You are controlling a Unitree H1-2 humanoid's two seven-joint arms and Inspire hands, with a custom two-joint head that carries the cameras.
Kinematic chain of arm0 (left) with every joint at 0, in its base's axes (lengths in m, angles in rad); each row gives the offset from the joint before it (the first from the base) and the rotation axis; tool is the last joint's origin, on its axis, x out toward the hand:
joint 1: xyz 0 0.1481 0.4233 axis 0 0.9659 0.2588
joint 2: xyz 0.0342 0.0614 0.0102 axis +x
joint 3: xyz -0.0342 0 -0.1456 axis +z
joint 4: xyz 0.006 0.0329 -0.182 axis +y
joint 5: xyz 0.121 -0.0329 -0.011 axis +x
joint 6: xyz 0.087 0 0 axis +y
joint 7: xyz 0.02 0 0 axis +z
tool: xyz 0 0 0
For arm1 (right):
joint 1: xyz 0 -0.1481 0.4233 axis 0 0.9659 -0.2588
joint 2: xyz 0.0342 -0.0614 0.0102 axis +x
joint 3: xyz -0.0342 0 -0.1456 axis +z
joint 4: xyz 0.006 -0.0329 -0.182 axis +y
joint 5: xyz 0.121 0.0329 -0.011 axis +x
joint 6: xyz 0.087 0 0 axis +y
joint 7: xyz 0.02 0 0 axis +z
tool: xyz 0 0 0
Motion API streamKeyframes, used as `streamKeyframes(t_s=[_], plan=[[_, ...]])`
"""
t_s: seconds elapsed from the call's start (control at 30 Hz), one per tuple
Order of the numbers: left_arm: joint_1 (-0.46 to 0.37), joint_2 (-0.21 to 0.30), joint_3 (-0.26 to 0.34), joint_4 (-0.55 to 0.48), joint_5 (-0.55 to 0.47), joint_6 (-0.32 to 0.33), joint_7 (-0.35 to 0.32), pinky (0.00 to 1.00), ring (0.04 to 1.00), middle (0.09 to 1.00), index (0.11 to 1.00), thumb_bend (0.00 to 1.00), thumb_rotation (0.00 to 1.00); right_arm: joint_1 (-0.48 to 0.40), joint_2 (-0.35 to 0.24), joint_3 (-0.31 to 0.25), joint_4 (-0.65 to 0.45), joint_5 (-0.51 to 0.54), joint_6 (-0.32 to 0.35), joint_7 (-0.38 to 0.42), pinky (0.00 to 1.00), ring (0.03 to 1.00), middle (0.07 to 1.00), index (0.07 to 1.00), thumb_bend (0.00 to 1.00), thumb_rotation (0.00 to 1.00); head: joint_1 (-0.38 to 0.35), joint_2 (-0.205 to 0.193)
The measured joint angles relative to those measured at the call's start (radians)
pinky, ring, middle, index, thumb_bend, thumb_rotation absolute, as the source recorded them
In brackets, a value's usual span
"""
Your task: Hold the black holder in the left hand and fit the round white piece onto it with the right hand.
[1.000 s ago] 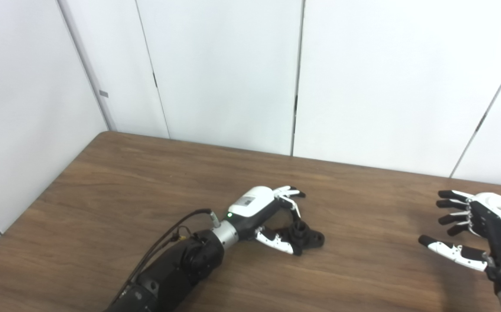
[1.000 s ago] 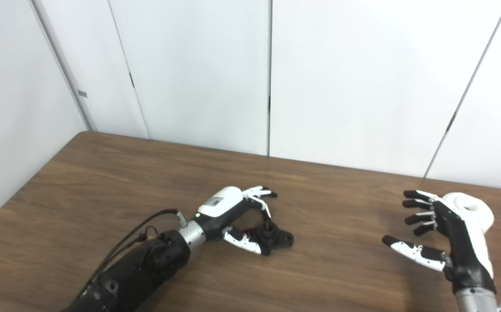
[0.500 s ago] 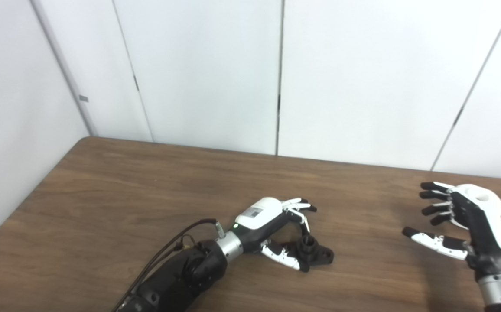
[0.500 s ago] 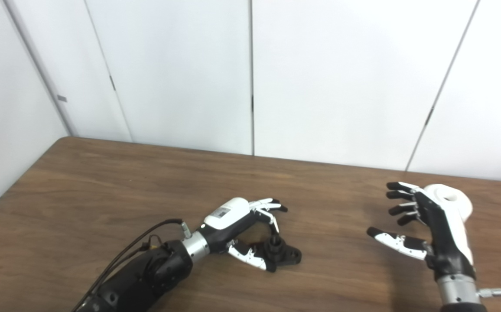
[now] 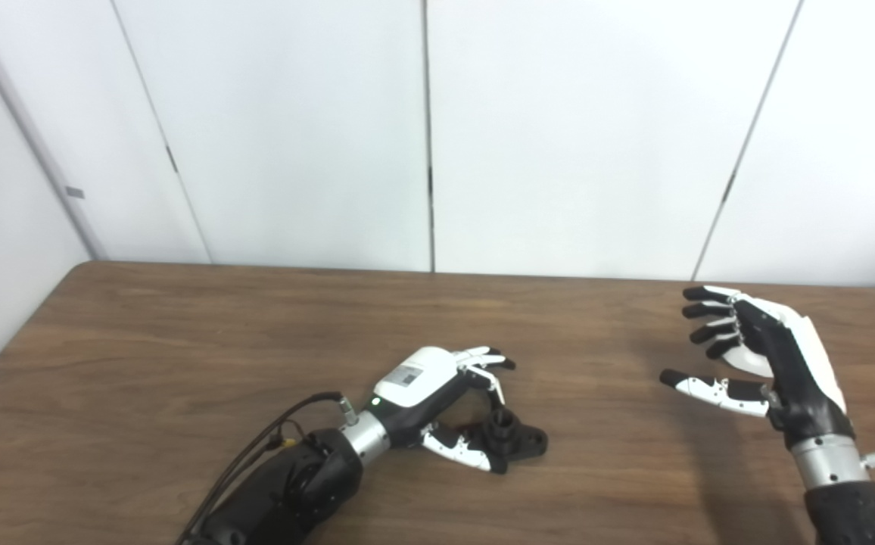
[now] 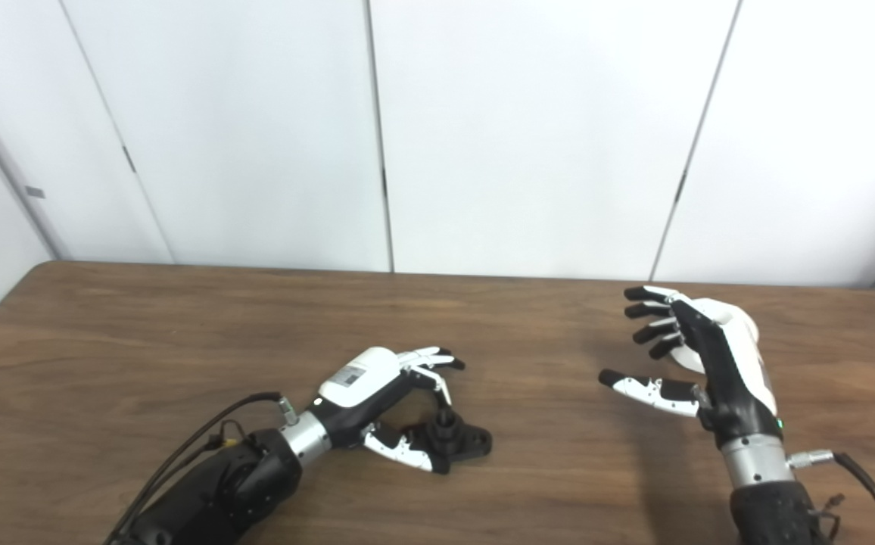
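The brown wood-grain worktop [image 5: 180, 341] stretches wide under both arms. The left hand [image 5: 437, 386] lies low on it, fingers and thumb curled loosely around the black holder [image 5: 517, 441], which sits on the wood; whether it grips I cannot tell. The right hand [image 5: 755, 356] hovers spread and empty, hiding most of the round white piece [image 5: 755, 363] behind its palm.

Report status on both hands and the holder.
Left hand open around holder, which rests on table. Right hand open, raised. White piece hidden behind it. Nothing between.
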Motion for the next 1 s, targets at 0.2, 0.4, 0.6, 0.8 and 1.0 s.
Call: streamKeyframes(t_s=[0.2, 0.4, 0.6, 0.8, 1.0], plan=[[0.002, 0.002, 0.003, 0.001, 0.000, -0.002, 0.001, 0.85, 0.925, 0.876, 0.484, 0.52, 0.07, -0.032, -0.032, -0.004, -0.016, -0.003, 0.022, 0.026, 0.47, 0.591, 0.692, 0.722, 0.60, 0.13, -0.038, -0.006], [0.007, 0.003, 0.006, 0.002, 0.000, -0.006, 0.007, 0.85, 0.926, 0.876, 0.484, 0.52, 0.07, -0.100, -0.129, -0.021, -0.035, 0.001, 0.086, 0.107, 0.41, 0.536, 0.678, 0.727, 0.64, 0.14, -0.103, -0.032], [0.013, 0.009, 0.010, 0.003, -0.008, -0.013, 0.007, 0.85, 0.927, 0.888, 0.484, 0.52, 0.07, -0.158, -0.216, -0.028, -0.041, -0.030, 0.160, 0.155, 0.49, 0.635, 0.713, 0.735, 0.69, 0.21, -0.176, -0.060], [0.020, 0.016, 0.027, 0.042, -0.030, -0.074, 0.028, 0.86, 0.924, 0.885, 0.483, 0.52, 0.07, -0.203, -0.298, 0.023, -0.015, -0.112, 0.196, 0.227, 0.65, 0.818, 0.856, 0.772, 0.81, 0.26, -0.253, -0.086], [0.008, 0.022, 0.012, 0.069, -0.038, -0.082, 0.060, 0.81, 0.910, 0.878, 0.484, 0.52, 0.07, -0.290, -0.369, 0.120, 0.056, -0.230, 0.274, 0.319, 0.74, 0.909, 0.932, 0.873, 0.95, 0.34, -0.325, -0.120]])
